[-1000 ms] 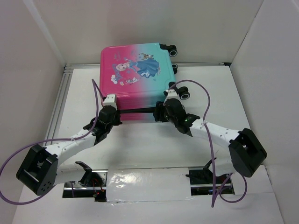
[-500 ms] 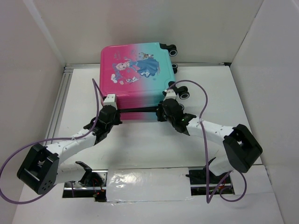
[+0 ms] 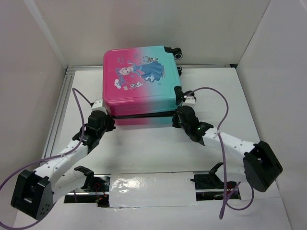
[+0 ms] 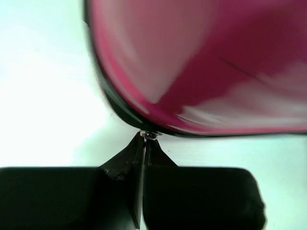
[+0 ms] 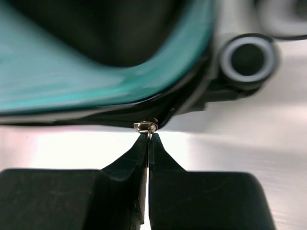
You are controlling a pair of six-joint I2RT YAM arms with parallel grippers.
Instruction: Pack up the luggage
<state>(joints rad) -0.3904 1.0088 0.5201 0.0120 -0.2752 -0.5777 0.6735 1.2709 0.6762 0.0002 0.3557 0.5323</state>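
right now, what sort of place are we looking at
Likely a robot test cell: a white table walled by plain white panels, left arm and right arm bolted at its near edge, one small suitcase.

Slid the left gripper (image 4: 144, 143) leftward to the lower-left corner of the suitcase (image 3: 139, 76). Swung the right gripper (image 5: 146, 136) rightward to the lower-right corner and pinched it closed on a small metal zipper ring (image 5: 146, 127). Dropped both elbows toward the bottom of the frame.
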